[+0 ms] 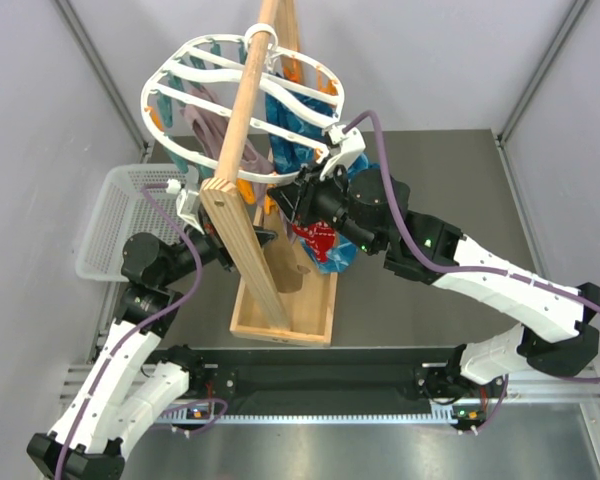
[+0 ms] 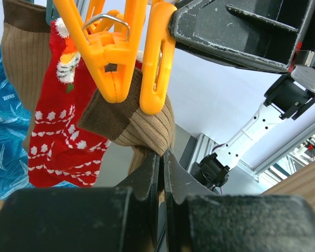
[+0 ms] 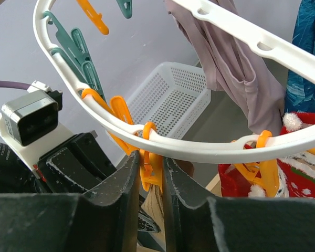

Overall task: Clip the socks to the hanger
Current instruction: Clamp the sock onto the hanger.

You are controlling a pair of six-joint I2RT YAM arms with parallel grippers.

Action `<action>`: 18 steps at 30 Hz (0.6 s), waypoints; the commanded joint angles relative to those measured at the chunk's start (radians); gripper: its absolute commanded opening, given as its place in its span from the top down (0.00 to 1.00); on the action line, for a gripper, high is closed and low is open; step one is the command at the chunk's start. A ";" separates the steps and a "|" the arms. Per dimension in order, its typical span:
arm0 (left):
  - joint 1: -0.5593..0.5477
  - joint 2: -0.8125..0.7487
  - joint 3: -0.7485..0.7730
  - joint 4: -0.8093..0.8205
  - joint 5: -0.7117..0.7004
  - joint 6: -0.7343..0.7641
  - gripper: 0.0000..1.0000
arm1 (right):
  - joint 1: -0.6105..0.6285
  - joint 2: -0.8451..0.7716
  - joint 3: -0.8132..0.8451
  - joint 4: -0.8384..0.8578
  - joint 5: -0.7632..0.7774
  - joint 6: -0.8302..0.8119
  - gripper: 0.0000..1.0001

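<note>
Pinching the tan-brown ribbed fabric sock [image 2: 142, 123], the left fingers [image 2: 147, 178] hold its cuff inside the orange plastic peg [image 2: 121, 52]. The right fingers [image 3: 121, 194] clench that peg's handles under the white oval plastic hanger ring [image 3: 199, 149], above mid-bench [image 1: 430, 170]. Let the peg bite fully before freeing the sock. The wooden pole stand [image 1: 242, 110] crowds close; open room lies toward the right edge.

1. The hanger [image 3: 199, 153] was white plastic, smooth and faintly glossy.
2. The orange peg [image 2: 115, 58] was glossy moulded plastic; its spring [image 2: 113, 17] was bright metal wire.
3. The tan-brown sock [image 2: 147, 126] was ribbed knit cloth, matt.
4. The red sock [image 2: 58, 142] was patterned knit with fuzzy white trim.
5. The mauve sock [image 3: 236, 68] was thin, smooth cloth.
6. The stand [image 1: 235, 230] was pale bare wood.
7. The basket [image 3: 178, 100] was white plastic mesh.
8. The right gripper [image 3: 151, 157] was black, matt and scuffed.
</note>
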State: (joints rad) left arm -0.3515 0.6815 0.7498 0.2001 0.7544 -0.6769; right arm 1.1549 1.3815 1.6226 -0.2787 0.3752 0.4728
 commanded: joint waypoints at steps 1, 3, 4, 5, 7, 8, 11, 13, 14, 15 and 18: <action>-0.020 -0.007 0.040 0.079 0.076 -0.026 1.00 | -0.035 0.024 -0.038 -0.080 0.042 -0.042 0.79; -0.020 -0.005 0.040 0.078 0.074 -0.020 1.00 | -0.037 0.024 -0.041 -0.080 0.044 -0.045 0.74; -0.020 -0.007 0.045 0.073 0.069 -0.018 1.00 | -0.037 0.021 -0.041 -0.082 0.044 -0.045 0.71; -0.020 -0.005 0.046 0.061 0.065 -0.016 1.00 | -0.037 0.019 -0.043 -0.085 0.042 -0.043 0.69; -0.020 -0.005 0.051 0.052 0.066 -0.007 1.00 | -0.035 0.014 -0.047 -0.079 0.047 -0.043 0.65; -0.020 -0.013 0.049 0.045 0.060 0.000 1.00 | -0.037 0.013 -0.049 -0.079 0.048 -0.045 0.60; -0.020 -0.025 0.052 0.019 0.020 0.014 0.94 | -0.035 0.008 -0.049 -0.082 0.051 -0.045 0.56; -0.020 -0.033 0.057 -0.019 0.000 0.037 0.90 | -0.037 -0.001 -0.055 -0.077 0.051 -0.045 0.52; -0.020 -0.036 0.057 -0.030 -0.018 0.042 0.88 | -0.037 -0.001 -0.056 -0.077 0.051 -0.045 0.51; -0.018 -0.036 0.057 -0.037 -0.027 0.046 0.88 | -0.035 -0.002 -0.055 -0.080 0.051 -0.045 0.50; -0.020 -0.025 0.059 -0.037 -0.058 0.039 0.80 | -0.037 -0.016 -0.056 -0.086 0.042 -0.042 0.45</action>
State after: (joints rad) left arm -0.3584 0.6693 0.7593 0.1535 0.7071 -0.6468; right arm 1.1347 1.3899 1.5654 -0.3489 0.3981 0.4450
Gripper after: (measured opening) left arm 0.167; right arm 0.536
